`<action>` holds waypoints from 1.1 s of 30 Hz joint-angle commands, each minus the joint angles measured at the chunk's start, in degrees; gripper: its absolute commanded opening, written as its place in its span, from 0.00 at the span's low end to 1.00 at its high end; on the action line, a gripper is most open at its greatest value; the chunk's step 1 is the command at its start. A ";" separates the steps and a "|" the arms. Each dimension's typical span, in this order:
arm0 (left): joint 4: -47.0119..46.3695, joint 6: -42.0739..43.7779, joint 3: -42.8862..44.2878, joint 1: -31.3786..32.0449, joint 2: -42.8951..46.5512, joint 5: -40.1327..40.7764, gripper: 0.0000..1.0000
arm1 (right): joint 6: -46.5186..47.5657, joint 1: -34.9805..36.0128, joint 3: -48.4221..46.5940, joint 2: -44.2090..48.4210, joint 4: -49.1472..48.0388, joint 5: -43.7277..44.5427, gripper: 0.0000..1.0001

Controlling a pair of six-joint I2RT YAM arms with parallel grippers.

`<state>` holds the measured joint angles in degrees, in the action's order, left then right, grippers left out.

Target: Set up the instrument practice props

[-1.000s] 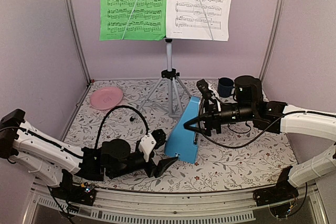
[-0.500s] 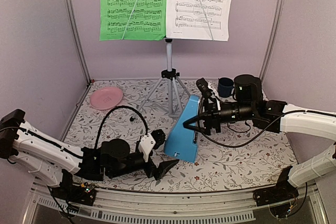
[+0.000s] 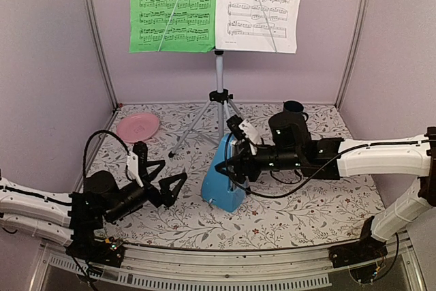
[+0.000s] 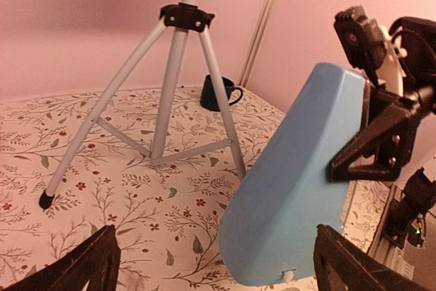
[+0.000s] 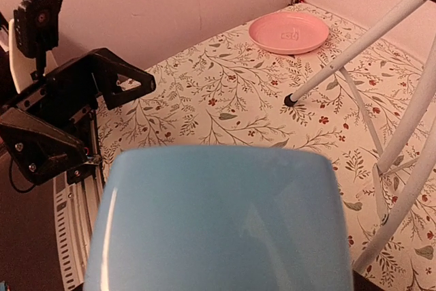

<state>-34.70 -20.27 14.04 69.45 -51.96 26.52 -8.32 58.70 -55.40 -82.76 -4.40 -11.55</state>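
The music stand (image 3: 219, 73) stands on its silver tripod at the back centre. It holds a green page (image 3: 174, 8) and a white page (image 3: 259, 8). My right gripper (image 3: 231, 162) is shut on the upper part of the light-blue metronome (image 3: 221, 176), which leans in front of the tripod. I cannot tell whether its base touches the table. The metronome fills the low right wrist view (image 5: 218, 216) and hides my fingers. My left gripper (image 3: 167, 185) is open and empty, just left of the metronome (image 4: 300, 182). The right gripper's fingers (image 4: 381, 138) show clamped on it.
A pink plate (image 3: 137, 127) lies at the back left, also in the right wrist view (image 5: 289, 32). A dark blue mug (image 3: 294, 108) stands behind my right arm, also in the left wrist view (image 4: 216, 93). The tripod legs (image 4: 170, 93) spread just behind the metronome. Walls enclose the table.
My right gripper has carried the metronome to the left. My left arm has pulled back to the left, away from the metronome, with its jaws still open.
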 commanded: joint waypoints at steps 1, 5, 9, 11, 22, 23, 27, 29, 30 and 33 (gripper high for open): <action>6.08 -5.87 -0.81 -4.73 3.78 1.13 0.99 | -1.71 4.95 -6.67 -4.57 -8.38 14.21 0.20; 11.38 -6.56 1.18 -7.48 3.36 0.96 0.99 | -2.39 7.17 -10.42 -10.95 -8.18 21.33 0.20; 14.24 -8.02 2.76 -9.39 1.78 0.70 0.99 | -5.33 7.72 -13.37 -17.07 -8.71 25.59 0.22; 15.49 -8.88 3.37 -10.35 0.88 0.12 0.99 | -5.89 7.92 -14.43 -19.40 -9.26 28.24 0.22; 18.81 -9.96 4.63 -12.37 -0.20 -1.77 0.98 | -7.20 9.63 -19.67 -26.87 -9.66 37.03 0.51; 19.25 -9.92 4.99 -12.49 -0.12 -1.74 0.98 | -7.56 9.72 -19.66 -26.92 -9.66 36.80 0.58; 22.00 -10.38 6.97 -12.52 -0.53 -1.30 0.99 | -10.24 10.10 -19.21 -26.48 -9.66 34.92 0.87; 23.52 -10.74 8.07 -12.50 -0.76 -0.98 0.99 | -11.10 10.19 -18.78 -25.60 -10.05 32.72 1.00; 24.14 -10.97 8.62 -12.50 -0.77 -0.76 0.99 | -11.43 10.21 -18.26 -24.93 -10.47 31.60 0.99; 25.46 -12.71 10.02 -12.29 -0.41 -0.66 0.99 | -12.05 10.23 -15.44 -21.48 -13.01 28.54 0.99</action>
<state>-12.43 -30.72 21.52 57.82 -52.23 25.17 -18.09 68.45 -72.58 -109.67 -12.08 20.73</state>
